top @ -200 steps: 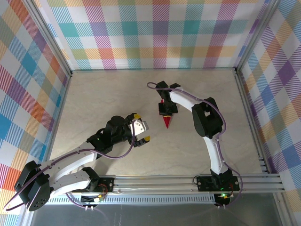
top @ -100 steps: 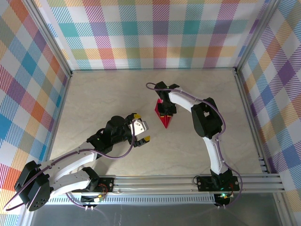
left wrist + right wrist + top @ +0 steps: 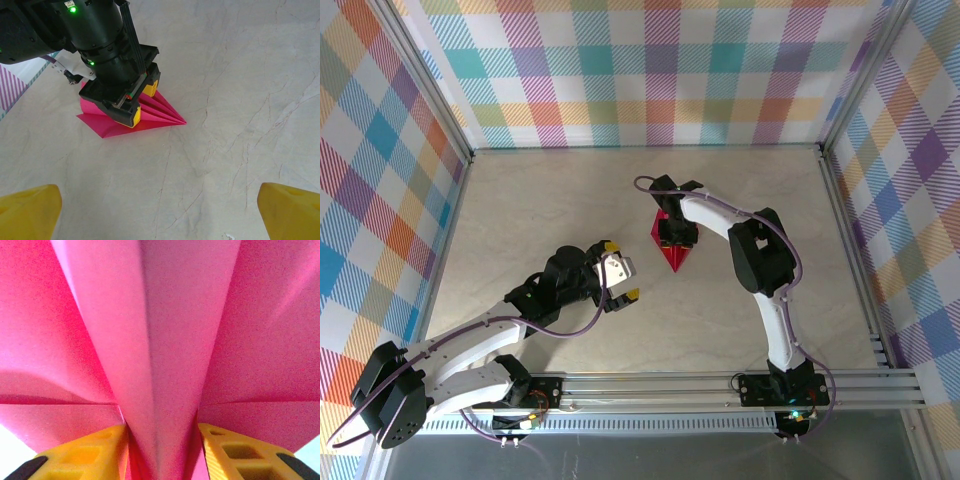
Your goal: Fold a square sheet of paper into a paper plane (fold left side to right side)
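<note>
The magenta-pink paper is folded rather than a flat square: the paper plane [image 3: 672,252] lies on the table with its nose toward the arms and its wings spread. In the left wrist view the paper plane [image 3: 155,116] lies under the right arm. My right gripper [image 3: 676,232] comes down on it from above, open, one yellow fingertip [image 3: 87,455] on each side of the raised middle fold [image 3: 165,390], with thin shadowed gaps beside it. My left gripper [image 3: 623,270] hovers open and empty to the plane's near left, its yellow fingertips [image 3: 27,212] wide apart.
The pale marble-patterned tabletop [image 3: 540,210] is ringed by checked walls and a metal rail [image 3: 720,385] at the near edge. The right arm's black elbow [image 3: 760,255] stands just right of the plane.
The plane looked like a narrow dart a second ago; its wings now lie spread wider. The right gripper shifted slightly over it. The left arm has not moved.
</note>
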Controlling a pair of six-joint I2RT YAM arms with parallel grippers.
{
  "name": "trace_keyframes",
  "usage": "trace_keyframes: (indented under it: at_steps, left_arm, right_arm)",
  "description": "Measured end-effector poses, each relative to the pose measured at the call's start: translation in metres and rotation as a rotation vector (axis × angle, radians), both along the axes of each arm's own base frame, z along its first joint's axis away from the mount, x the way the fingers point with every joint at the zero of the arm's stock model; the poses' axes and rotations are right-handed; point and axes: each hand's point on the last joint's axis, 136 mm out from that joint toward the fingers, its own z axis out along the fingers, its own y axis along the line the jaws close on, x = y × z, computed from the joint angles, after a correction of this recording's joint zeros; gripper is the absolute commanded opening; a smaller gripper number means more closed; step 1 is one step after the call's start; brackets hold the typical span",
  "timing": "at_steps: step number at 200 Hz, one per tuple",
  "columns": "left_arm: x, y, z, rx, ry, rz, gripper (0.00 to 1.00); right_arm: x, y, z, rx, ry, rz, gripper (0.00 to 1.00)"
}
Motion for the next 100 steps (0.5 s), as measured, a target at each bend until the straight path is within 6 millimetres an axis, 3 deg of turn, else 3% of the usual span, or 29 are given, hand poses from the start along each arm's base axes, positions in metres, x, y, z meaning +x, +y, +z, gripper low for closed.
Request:
trace_keyframes:
  at_steps: [100]
  left_arm:
    - [0.0, 0.0, 0.0, 0.0, 0.0, 0.0, 1.0]
  right_arm:
    - [-0.011, -0.005, 0.002, 0.006, -0.008, 0.054, 0.43]
